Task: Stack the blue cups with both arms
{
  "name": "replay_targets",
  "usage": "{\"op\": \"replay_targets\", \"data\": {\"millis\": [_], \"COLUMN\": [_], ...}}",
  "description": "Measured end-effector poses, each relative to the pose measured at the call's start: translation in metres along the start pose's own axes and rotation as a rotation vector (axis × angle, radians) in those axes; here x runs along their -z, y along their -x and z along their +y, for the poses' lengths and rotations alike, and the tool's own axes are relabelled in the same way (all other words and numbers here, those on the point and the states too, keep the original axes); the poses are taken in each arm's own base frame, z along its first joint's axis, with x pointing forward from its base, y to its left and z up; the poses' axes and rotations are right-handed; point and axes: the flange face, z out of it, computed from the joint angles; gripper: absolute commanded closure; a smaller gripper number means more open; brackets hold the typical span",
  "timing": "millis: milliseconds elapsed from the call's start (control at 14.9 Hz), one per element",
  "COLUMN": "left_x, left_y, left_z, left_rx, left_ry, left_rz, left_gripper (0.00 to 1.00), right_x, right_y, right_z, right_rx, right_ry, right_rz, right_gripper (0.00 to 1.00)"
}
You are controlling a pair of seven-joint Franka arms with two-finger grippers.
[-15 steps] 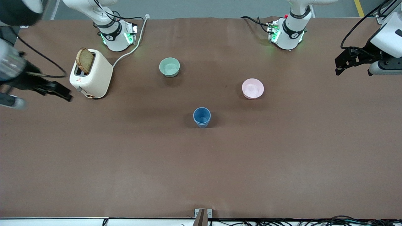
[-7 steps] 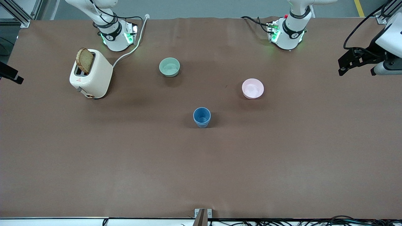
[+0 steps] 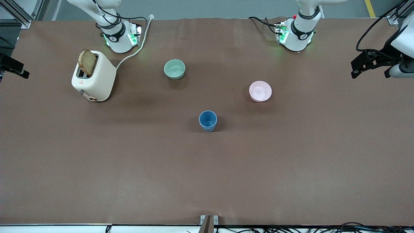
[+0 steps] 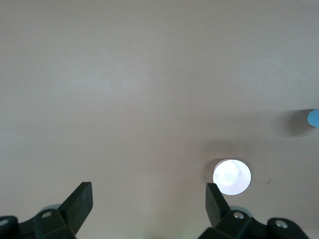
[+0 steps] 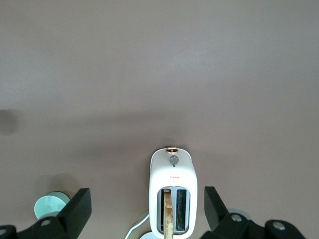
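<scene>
The blue cups [image 3: 207, 120] stand upright as one stack in the middle of the table, one nested in the other, with a second rim showing inside. An edge of the stack shows in the left wrist view [image 4: 313, 118]. My left gripper [image 3: 368, 64] is up in the air over the left arm's end of the table, open and empty [image 4: 148, 201]. My right gripper [image 3: 13, 67] is at the edge of the front view over the right arm's end of the table, open and empty [image 5: 147, 206], above the toaster. Both grippers are well away from the cups.
A white toaster [image 3: 94, 77] with a slice of bread stands near the right arm's base and shows in the right wrist view [image 5: 172, 191]. A pale green bowl [image 3: 174, 69] and a pink bowl [image 3: 260, 91] sit farther from the front camera than the cups.
My right arm has pulled back from beside the toaster to the edge of the view. My left gripper has drifted a little farther toward its end of the table. The cups have not moved.
</scene>
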Motion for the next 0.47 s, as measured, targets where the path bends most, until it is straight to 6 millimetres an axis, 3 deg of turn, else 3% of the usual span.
{"op": "replay_targets", "data": {"millis": [471], "left_x": [-0.0006], "left_y": [0.0001], "left_z": [0.0010], "left_rx": [0.004], "left_ry": [0.049], "left_rz": [-0.006], "left_gripper": [0.00], "right_x": [-0.0004], "right_y": [0.0005], "right_z": [-0.0001], "right_rx": [0.002], "right_ry": [0.000], "right_rz": [-0.004], "right_gripper": [0.00]}}
